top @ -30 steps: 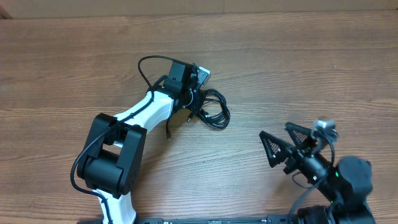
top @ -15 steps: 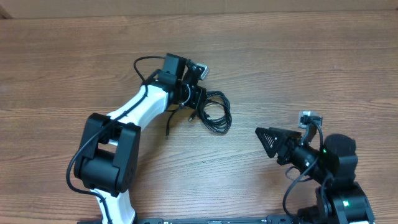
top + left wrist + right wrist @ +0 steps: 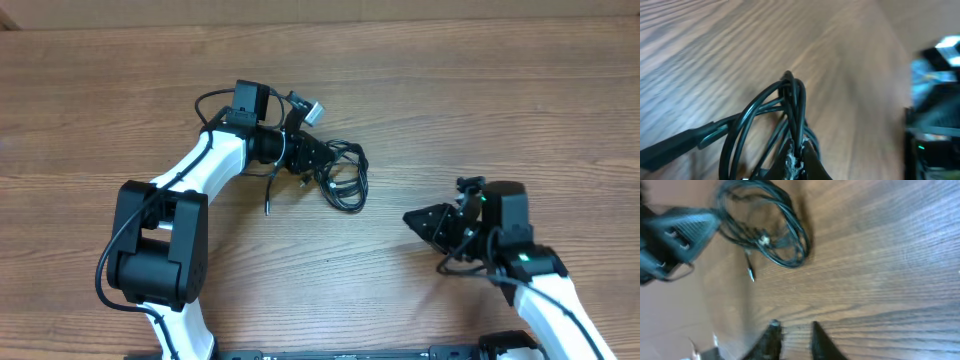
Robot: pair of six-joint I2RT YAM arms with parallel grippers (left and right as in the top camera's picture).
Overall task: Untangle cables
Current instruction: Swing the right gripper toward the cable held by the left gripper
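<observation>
Clamping the knotted black cables (image 3: 338,178) just above the overhead frame's centre, the left gripper (image 3: 318,165) is clenched on them. The right gripper (image 3: 425,222), lower right, hangs slightly parted and empty, well apart.

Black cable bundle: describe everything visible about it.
The tangled bundle of thin black cables hangs in overlapping loops from the left gripper above the wooden table, near its middle. The cords look smooth and rubbery. One loose strand trails toward the robot's side and ends in a small plug. The left gripper pinches several strands, which arch up from its fingers in the left wrist view.
</observation>
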